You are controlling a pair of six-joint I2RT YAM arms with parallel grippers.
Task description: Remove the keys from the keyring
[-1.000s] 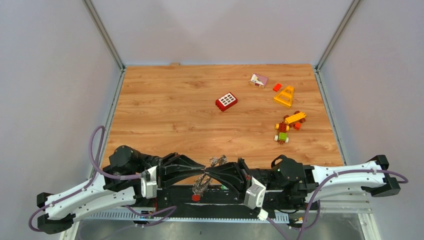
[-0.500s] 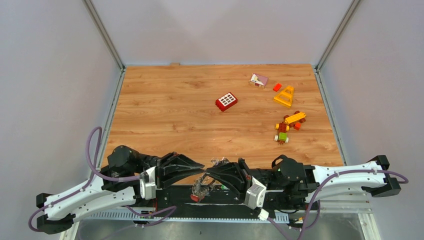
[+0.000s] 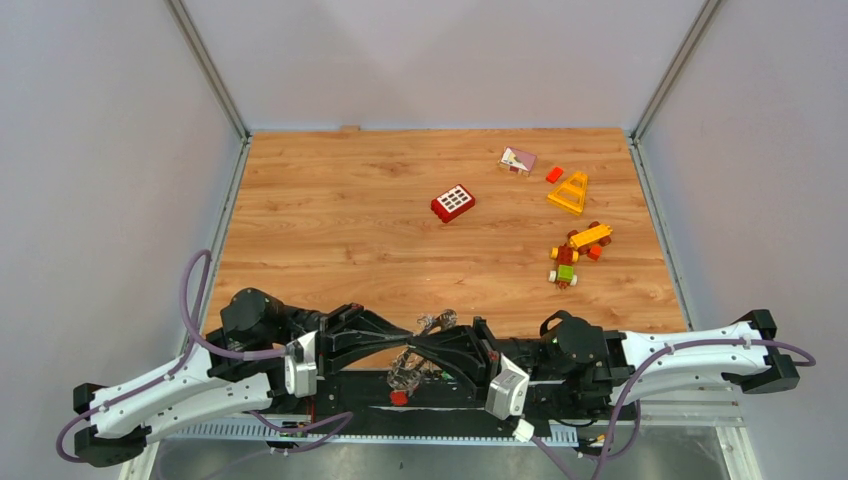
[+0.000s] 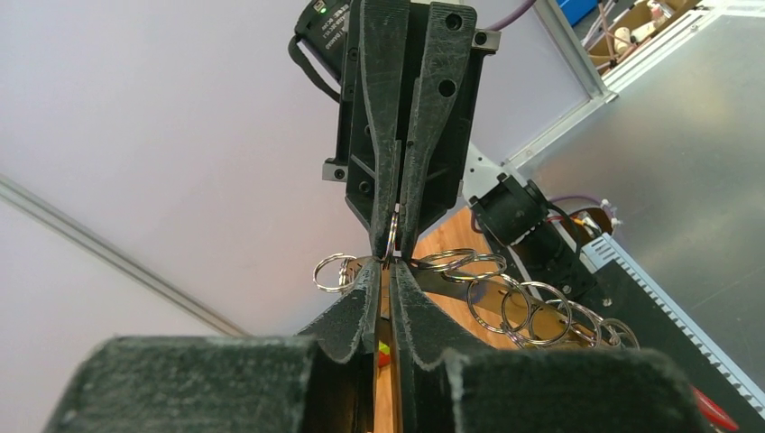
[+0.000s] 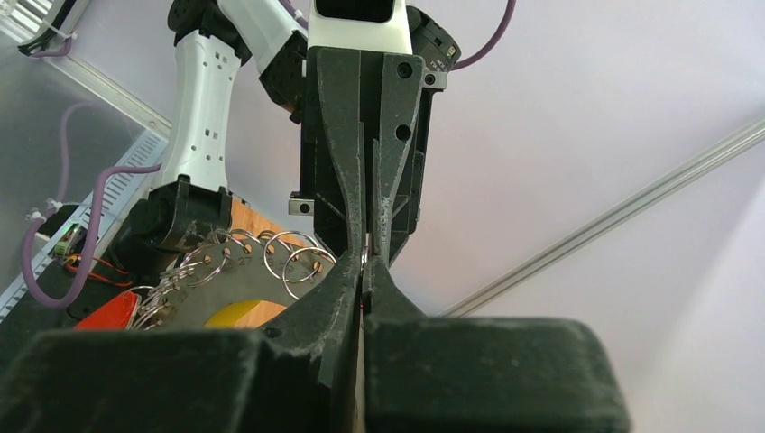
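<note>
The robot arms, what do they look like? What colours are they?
The left arm and right arm have white shells with black joints, and a purple cable loops along each. The left gripper and right gripper are black, each with two long, tapering fingers.

The keyring point(image 3: 411, 360) and its keys point(image 5: 207, 271) were shiny bare metal. The left gripper point(image 4: 385, 269) had matt, grainy black plastic fingers point(image 4: 356, 311). The table point(image 3: 350, 220) was smooth wood grain; the toy bricks point(image 3: 453, 203) glossy plastic.
</note>
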